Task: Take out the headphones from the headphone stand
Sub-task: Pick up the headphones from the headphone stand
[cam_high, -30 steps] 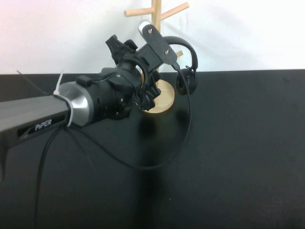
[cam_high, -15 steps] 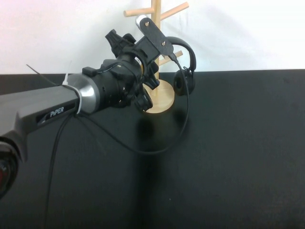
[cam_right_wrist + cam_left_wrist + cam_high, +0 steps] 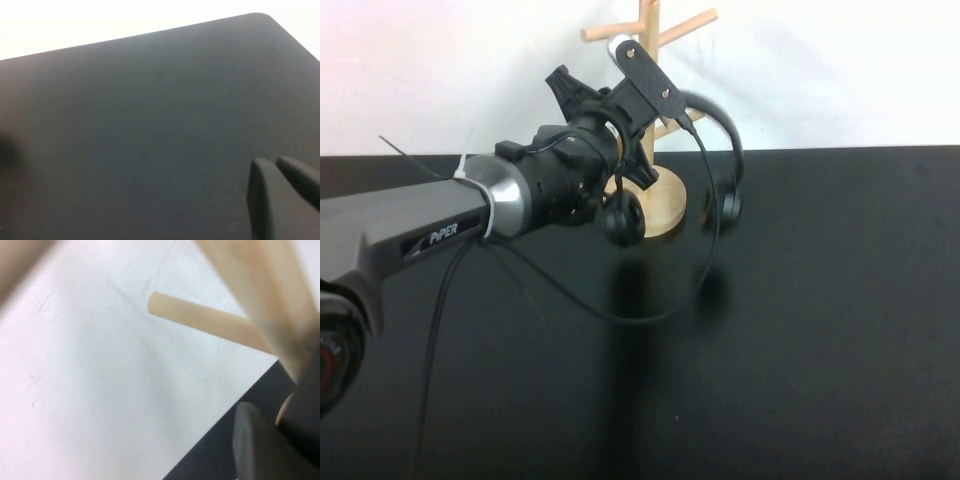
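The left gripper (image 3: 638, 150) is shown raised at the upright pole of the light wooden tree-shaped headphone stand (image 3: 651, 200), which is set at the far edge of the black table (image 3: 820, 320) against a white wall (image 3: 840, 70). The matte black over-ear headphones (image 3: 720, 150) are seen draped about the stand: one round padded ear cup (image 3: 621, 218) hangs in front of the round disc base, the other ear cup (image 3: 727, 206) hangs blurred just beside the base, and the thin headband arcs over between them. The headband is pinched by the left gripper, though in the high view its fingertips are hidden behind the wrist camera bracket (image 3: 650, 80). In the left wrist view an angled wooden peg (image 3: 210, 322) and the pole, both out of focus, are shown close to the lens.

The right gripper (image 3: 285, 192) is seen only in its own wrist view, held well above bare table with its fingers drawn together on nothing.

Several hazards are judged likely. The headband may catch on an angled peg if it is drawn sideways rather than up and off. The light stand may be tipped or dragged by such a snag. The blurred cup suggests swinging, by which a weak hold could be shaken loose. The loose black cable (image 3: 620, 305) looping from the arm might also foul a cup.
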Robot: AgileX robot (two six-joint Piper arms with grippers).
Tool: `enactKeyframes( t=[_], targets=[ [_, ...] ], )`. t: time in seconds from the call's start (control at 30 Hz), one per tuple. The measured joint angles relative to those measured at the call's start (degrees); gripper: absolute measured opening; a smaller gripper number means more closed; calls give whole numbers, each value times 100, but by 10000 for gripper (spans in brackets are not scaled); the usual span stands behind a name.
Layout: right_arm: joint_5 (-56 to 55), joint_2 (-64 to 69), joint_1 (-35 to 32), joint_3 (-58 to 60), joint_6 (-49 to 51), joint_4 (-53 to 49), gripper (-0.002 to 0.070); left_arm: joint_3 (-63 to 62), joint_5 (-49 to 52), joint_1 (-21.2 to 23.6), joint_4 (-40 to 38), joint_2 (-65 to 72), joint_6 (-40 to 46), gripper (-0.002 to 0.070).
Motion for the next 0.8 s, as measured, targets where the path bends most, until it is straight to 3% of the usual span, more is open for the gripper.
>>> enactKeyframes(
  t=[0.1,0.43,0.67,0.8],
  targets=[
    [0,0,0,0,0,0,-8,1,-29,0,0,0,-23,45],
    [0,0,0,0,0,0,-8,-3,19,-13,-81,-78,-228,44],
    [0,0,0,0,0,0,-8,-3,518,-201,-917,-690,-83,44],
    [0,0,0,0,0,0,-8,-3,1008,-497,-2020,-1147,803,44]
  ],
)
